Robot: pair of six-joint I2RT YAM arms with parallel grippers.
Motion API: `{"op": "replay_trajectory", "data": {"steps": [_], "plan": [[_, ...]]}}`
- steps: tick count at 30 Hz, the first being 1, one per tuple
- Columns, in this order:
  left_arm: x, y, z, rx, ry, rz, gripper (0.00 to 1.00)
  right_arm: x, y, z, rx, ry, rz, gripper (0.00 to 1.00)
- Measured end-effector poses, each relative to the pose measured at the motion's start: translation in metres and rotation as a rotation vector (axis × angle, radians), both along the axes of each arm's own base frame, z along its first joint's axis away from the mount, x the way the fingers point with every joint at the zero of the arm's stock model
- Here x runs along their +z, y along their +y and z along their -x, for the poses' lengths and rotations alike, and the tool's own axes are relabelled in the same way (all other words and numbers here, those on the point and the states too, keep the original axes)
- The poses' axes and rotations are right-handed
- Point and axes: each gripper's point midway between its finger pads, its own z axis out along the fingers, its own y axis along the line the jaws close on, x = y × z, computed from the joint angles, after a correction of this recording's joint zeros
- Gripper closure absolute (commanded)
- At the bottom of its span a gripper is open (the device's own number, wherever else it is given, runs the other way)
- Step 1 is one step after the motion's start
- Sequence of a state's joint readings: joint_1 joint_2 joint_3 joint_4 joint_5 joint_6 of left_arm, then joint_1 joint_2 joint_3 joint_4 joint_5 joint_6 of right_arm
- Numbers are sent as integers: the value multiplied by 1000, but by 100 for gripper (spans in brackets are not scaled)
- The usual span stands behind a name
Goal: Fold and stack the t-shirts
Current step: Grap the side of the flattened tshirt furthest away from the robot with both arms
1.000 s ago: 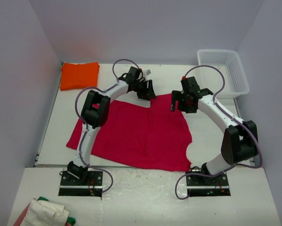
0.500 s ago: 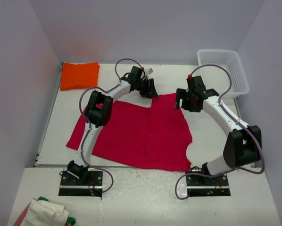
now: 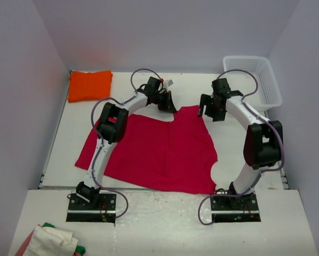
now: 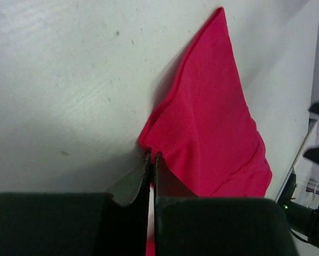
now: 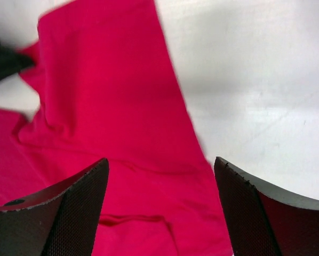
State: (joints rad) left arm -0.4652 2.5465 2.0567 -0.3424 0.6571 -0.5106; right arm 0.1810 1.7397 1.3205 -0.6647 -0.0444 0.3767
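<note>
White tabletop [image 3: 63, 144], pale lilac walls around it. At the far left corner I see the orange t-shirt [image 3: 90, 85], folded flat. The red t-shirt [image 3: 159, 152] lies spread across the middle. My left gripper [image 3: 167, 105] is pinched tight on its far edge. The right gripper [image 3: 213, 111] hangs over the shirt's far right corner, jaws wide apart; whether they touch the cloth I can't quite tell. A white basket [image 3: 254, 80] sits far right
</note>
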Motion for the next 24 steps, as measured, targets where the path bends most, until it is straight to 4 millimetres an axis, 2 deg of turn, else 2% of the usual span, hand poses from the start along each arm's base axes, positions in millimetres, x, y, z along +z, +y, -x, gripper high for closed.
{"op": "replay_trajectory", "data": {"steps": [4, 6, 9, 11, 15, 20, 24], "plan": [[14, 5, 12, -8, 6, -1, 100, -9, -5, -33, -22, 12, -29, 21], [28, 8, 17, -9, -4, 6, 100, -9, -5, -48, -21, 26, -44, 23], [51, 8, 21, -13, -33, 22, 100, -5, -3, -81, -9, 4, -60, 26], [65, 7, 22, -19, -54, 37, 100, -5, 0, -94, 2, -6, -70, 27], [82, 2, 26, -36, -76, 60, 100, -6, 7, -97, 26, 15, -106, 30], [85, -9, 38, -76, -67, 77, 100, -9, 15, -91, 49, 29, -154, 30], [85, -20, 58, -113, -52, 76, 100, -24, 15, -67, 48, 80, -165, 29]]}}
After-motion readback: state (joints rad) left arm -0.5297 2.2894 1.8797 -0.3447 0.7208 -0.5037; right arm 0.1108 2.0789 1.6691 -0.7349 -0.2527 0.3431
